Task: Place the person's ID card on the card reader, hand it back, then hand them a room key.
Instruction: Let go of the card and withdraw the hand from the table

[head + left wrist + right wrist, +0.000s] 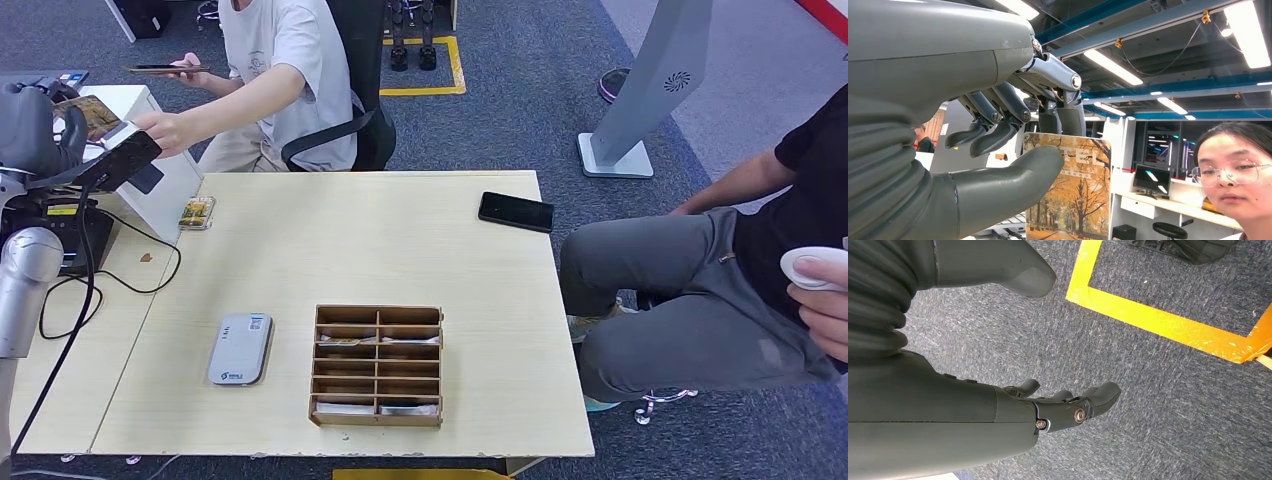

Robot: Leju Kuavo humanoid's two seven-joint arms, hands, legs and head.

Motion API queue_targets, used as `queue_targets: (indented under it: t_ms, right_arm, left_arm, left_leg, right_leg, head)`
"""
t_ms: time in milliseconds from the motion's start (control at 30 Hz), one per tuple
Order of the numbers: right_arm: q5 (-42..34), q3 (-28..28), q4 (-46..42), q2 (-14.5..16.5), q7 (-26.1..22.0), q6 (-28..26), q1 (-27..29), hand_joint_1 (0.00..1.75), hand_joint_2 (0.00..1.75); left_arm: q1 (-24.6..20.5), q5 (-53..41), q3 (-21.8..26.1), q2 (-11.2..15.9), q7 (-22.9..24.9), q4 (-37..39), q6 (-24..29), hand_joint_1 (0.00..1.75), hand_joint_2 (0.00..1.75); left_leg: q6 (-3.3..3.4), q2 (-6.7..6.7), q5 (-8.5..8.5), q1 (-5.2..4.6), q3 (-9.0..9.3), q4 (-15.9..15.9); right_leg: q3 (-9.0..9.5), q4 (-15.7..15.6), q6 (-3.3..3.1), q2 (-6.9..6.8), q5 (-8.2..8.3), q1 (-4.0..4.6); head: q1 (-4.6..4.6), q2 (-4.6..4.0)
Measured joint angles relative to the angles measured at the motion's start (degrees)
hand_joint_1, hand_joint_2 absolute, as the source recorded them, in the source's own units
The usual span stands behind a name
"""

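Pale wooden table [400, 250] on blue-grey carpet; above its far left corner the left hand [40, 125] pinches a card printed with autumn trees [1073, 190] between thumb and fingers, and a seated person's outstretched hand [165, 130] touches its far end. On the table lie a grey-white card reader [241, 348], a brown wooden compartment tray of cards [378, 365], a second autumn-print card [197, 211] and a black phone [515, 211]. Right hand [1068, 402] hangs over the carpet, fingers apart, holding nothing.

Black phone [515, 211] on table [400, 250], yellow floor tape [1158, 322].
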Motion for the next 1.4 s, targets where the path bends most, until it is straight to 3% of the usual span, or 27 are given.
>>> queue_targets:
  t_ms: [1400]
  right_arm:
    - [0.0,-0.02,0.0,-0.04,0.01,0.0,0.0,0.0,1.75]
  left_arm:
    - [0.22,0.0,-0.05,0.0,0.0,0.0,0.0,1.75,1.75]
  left_leg:
    - [0.01,0.02,-0.01,0.0,-0.06,0.0]
  right_leg:
    - [-0.06,0.0,0.0,0.02,0.0,0.0]
  head:
    - [0.0,0.0]
